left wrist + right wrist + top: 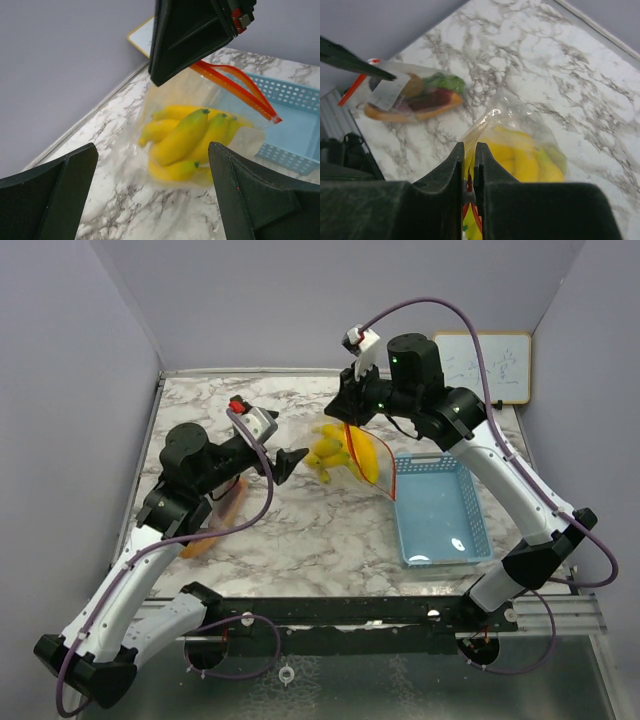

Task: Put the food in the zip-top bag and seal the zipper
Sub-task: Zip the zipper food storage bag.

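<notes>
A clear zip-top bag (362, 455) with an orange-red zipper (235, 86) holds the yellow bananas (330, 451). My right gripper (350, 412) is shut on the bag's zipper edge and holds it up over the table's back middle; in the right wrist view the fingers (455, 165) pinch the plastic (515, 120) with the bananas (522, 159) hanging below. My left gripper (291, 462) is open and empty just left of the bag, and the bananas (182, 140) lie ahead of its jaws. A second clear bag (412, 100) holds the green leaf, eggplant and carrot.
The light blue basket (440, 510) stands right of the hanging bag, also in the left wrist view (300, 120). The second bag (212, 525) lies on the marble under my left arm. A whiteboard (483, 365) leans on the back right wall.
</notes>
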Controlling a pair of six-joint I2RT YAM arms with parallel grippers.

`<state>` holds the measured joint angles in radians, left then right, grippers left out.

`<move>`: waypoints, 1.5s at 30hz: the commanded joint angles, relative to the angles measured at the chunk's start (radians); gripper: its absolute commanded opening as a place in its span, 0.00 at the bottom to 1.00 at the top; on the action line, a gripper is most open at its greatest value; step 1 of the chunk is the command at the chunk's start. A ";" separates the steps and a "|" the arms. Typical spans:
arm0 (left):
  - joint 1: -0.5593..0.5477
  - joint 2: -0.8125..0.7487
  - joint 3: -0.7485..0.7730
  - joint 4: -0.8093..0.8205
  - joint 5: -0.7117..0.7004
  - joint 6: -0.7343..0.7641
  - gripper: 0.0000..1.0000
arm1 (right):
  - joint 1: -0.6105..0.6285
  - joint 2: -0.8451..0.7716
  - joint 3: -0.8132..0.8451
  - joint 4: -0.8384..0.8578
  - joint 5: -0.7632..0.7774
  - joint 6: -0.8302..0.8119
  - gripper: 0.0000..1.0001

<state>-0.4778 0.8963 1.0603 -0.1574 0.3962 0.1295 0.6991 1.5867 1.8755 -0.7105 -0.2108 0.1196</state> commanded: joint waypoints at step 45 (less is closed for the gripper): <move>0.005 0.234 -0.034 0.390 0.489 -0.315 0.00 | 0.004 -0.055 0.054 -0.088 -0.348 -0.231 0.07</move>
<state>-0.4786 1.1267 0.9863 0.2302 0.9108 -0.1677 0.6975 1.5726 1.9026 -0.8448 -0.7269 -0.1032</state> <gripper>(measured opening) 0.012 0.091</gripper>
